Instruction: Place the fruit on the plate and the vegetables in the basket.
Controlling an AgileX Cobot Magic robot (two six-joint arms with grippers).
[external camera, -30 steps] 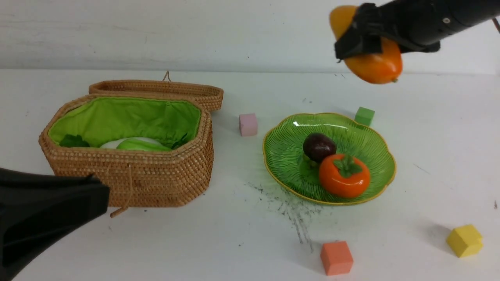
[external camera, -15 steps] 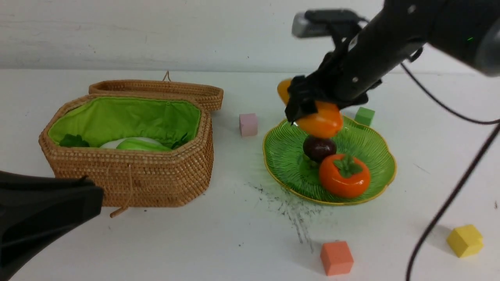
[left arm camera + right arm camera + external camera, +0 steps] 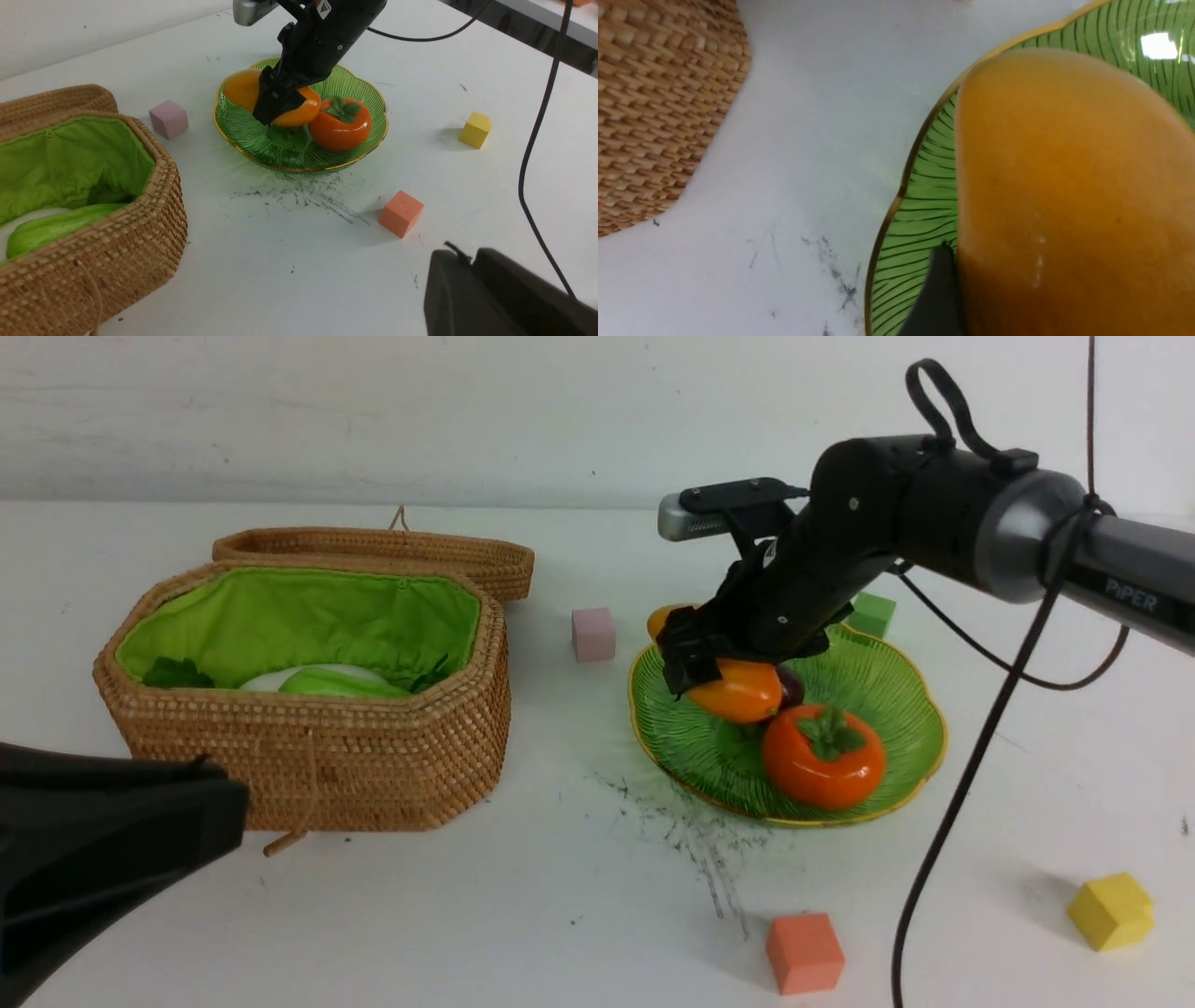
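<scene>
My right gripper (image 3: 709,658) is wide open around the yellow-orange mango (image 3: 744,692), low over the left part of the green ribbed plate (image 3: 887,681). The mango (image 3: 1064,186) fills the right wrist view, with one dark finger (image 3: 938,289) against its side. On the plate sit the orange persimmon (image 3: 822,761) and the dark purple ball (image 3: 792,686), mostly hidden behind the mango. The wicker basket (image 3: 308,747) at the left holds the pale green gourd (image 3: 336,683) and something white under it. My left gripper (image 3: 233,803) is shut and holds nothing, in front of the basket.
Foam cubes lie around the plate: pink (image 3: 594,634) at its left, green (image 3: 871,613) behind it, orange (image 3: 804,952) near the front, yellow (image 3: 1110,911) at the front right. The right arm's black cable (image 3: 971,756) hangs down past the plate's right side. Dark scuff marks (image 3: 695,831) lie before the plate.
The right arm has come down and to the left with the mango, from high above the table to just over the plate. The left arm has barely moved.
</scene>
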